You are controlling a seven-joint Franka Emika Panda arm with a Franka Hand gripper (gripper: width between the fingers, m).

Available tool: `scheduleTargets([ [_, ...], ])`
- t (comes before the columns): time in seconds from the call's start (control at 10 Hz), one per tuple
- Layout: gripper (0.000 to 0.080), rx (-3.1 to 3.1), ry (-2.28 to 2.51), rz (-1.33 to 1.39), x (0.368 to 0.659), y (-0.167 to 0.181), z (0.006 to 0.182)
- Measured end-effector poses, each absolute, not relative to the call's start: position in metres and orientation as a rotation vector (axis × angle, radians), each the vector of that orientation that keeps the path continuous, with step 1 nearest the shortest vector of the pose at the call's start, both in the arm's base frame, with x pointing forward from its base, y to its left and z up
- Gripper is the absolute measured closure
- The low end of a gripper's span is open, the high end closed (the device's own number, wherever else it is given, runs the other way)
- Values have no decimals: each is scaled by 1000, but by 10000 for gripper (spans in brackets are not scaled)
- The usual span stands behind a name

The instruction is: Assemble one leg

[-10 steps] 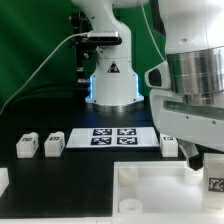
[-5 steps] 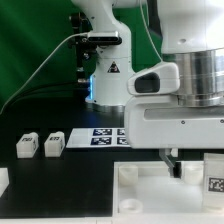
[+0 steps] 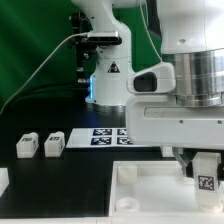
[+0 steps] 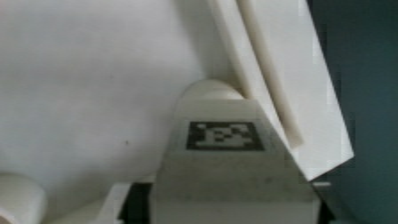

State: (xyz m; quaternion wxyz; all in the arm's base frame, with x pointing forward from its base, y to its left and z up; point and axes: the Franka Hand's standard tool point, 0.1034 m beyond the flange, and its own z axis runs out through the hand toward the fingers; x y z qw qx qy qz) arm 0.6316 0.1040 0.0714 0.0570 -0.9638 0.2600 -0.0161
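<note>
My gripper [image 3: 203, 170] is shut on a leg [image 3: 206, 180], a small white block with a black-and-white marker. It holds the leg over the exterior view's right part of the large white tray-like piece [image 3: 145, 190]. In the wrist view the leg [image 4: 222, 150] sits between my dark fingers [image 4: 143, 203], with my gripper [image 4: 228, 205] just above the tray-like piece's flat inside [image 4: 89, 90] and beside its raised rim [image 4: 267, 70]. Two more legs [image 3: 26, 146] [image 3: 53, 143] stand on the black table at the exterior view's left.
The marker board [image 3: 105, 137] lies behind the tray-like piece. A white part [image 3: 3, 181] shows at the exterior view's left edge. The arm's base [image 3: 110, 80] stands at the back before a green backdrop.
The arm's body still fills the exterior view's right. The held leg has shifted a little towards that view's left. A leg by the marker board is now hidden behind the arm.
</note>
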Motion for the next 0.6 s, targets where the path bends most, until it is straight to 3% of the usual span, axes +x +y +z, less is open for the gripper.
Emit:
scheduleTargets([
  [0.6,506,-2165,2127,178,635,106,69],
])
